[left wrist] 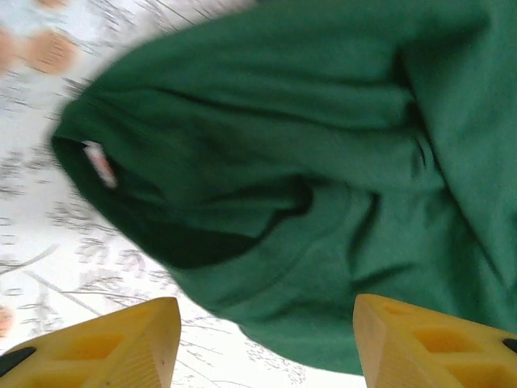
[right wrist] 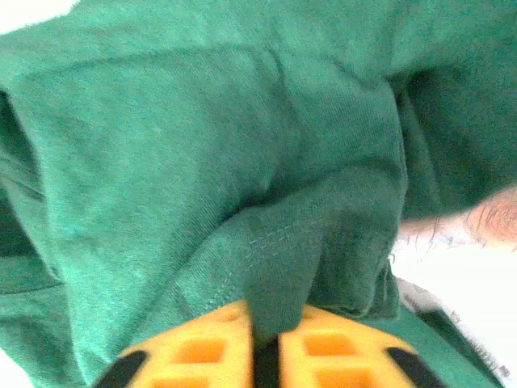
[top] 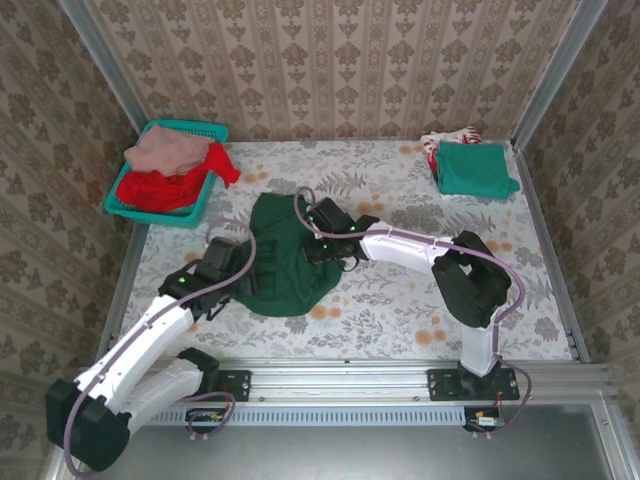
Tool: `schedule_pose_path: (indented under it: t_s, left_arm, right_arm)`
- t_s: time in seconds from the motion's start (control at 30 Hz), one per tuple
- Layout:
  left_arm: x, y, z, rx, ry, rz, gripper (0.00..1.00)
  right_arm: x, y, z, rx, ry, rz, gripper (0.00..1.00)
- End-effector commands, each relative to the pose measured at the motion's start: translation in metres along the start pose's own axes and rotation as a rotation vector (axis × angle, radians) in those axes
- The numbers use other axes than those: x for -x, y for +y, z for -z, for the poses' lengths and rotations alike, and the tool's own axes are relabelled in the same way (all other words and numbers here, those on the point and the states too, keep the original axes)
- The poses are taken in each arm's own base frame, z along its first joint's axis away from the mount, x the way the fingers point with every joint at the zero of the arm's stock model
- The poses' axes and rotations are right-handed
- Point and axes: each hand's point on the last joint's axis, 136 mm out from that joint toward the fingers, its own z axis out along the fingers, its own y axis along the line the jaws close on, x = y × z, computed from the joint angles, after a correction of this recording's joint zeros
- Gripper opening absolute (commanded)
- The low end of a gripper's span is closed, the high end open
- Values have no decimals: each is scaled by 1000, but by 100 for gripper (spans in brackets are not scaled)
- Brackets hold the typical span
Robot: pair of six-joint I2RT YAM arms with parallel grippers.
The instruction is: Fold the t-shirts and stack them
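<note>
Far left, the basket (top: 190, 126) holds the pink tee (top: 165, 150) and red tee (top: 160, 190). My left gripper (left wrist: 262, 335) hangs spread over the green tee (top: 285, 265) mid-table, grasping nothing. My right gripper (right wrist: 266, 331) is pinched on a fold of it. Far right, the teal tee (top: 475, 168) lies folded on the white-red tee (top: 440, 140).

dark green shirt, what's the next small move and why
Probably lift the right claw a little and draw its pinched fold outward: it is shut on a bunched ridge of the dark green shirt, which lies crumpled, while the left claw stands open near the collar.
</note>
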Motion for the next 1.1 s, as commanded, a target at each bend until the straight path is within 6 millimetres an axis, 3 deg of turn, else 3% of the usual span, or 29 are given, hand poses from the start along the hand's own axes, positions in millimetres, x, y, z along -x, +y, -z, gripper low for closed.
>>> schedule_pose_path:
  t_s: [0.0,0.13,0.27,0.37,0.43,0.53,0.57,0.6,0.7,0.9,1.0,1.07]
  left_arm:
    - [5,-27,-2,-89,-43,-13,59]
    - [1,-45,-8,-158,-55,-52,60]
    - [-8,-43,-23,-149,-37,-46,61]
    - [-10,-36,-30,-114,-34,-21,64]
    - [-7,-33,-32,-110,-40,-2,67]
    - [1,-29,-38,-124,-20,44,71]
    - [4,-32,-39,-139,-15,43,72]
    - [7,-36,-41,-152,-14,37,72]
    - [23,-61,-47,-232,-18,5,73]
    - [55,-110,-71,-234,29,-138,78]
    - [61,-134,-85,-204,59,-233,82]
    - [59,-144,-97,-194,100,-259,78]
  right_arm:
    - [27,4,10,-43,-31,55,7]
    - [56,13,16,-29,-70,78,5]
    - [82,19,25,-37,-103,88,3]
    - [95,19,33,-45,-150,81,11]
    - [98,21,24,-12,-122,87,15]
    - [81,-1,12,-67,-31,62,27]
    - [77,-4,16,-66,-42,56,41]
    - [75,-6,22,-57,-62,46,45]
    - [67,-21,46,-43,-117,-17,49]
    - [19,-88,82,-131,-166,-189,56]
    - [-7,-112,93,-166,-166,-230,59]
    - [-19,-124,99,-182,-168,-251,59]
